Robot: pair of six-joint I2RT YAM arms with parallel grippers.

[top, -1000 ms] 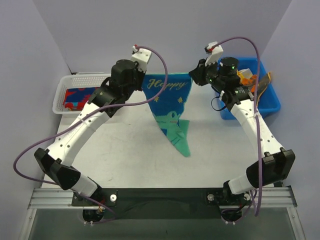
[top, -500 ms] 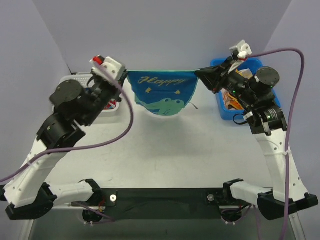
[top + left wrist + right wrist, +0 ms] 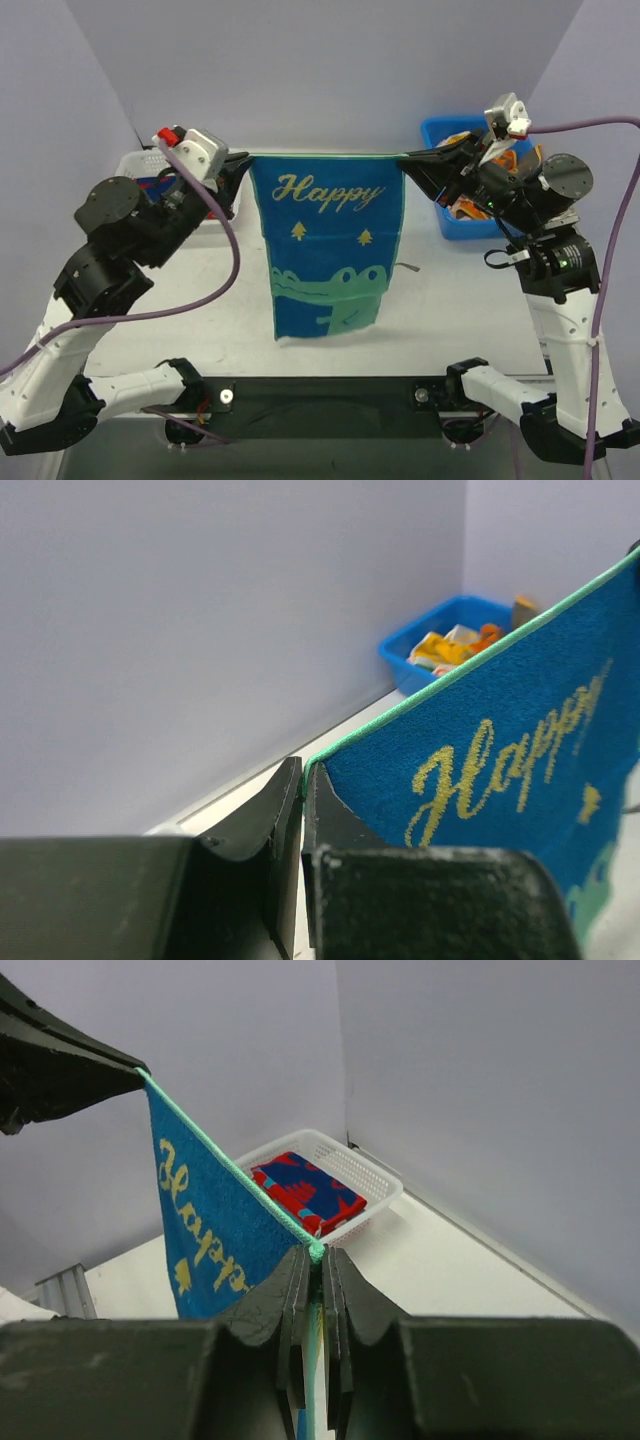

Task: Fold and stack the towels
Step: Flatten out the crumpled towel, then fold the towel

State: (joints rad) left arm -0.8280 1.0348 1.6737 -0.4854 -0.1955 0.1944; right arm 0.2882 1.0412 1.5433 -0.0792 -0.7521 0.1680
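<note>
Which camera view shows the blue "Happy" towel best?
The top external view: the towel hangs fully spread between the left end effector and the right end effector. The left wrist view shows only one upper corner with lettering; the right wrist view sees it steeply from the side.

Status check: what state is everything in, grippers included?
blue towel: unfolded, hung taut by its top corners
left gripper: shut on blue towel
right gripper: shut on blue towel
red-and-blue towel: folded, in white basket
blue bin: holds crumpled towels
</note>
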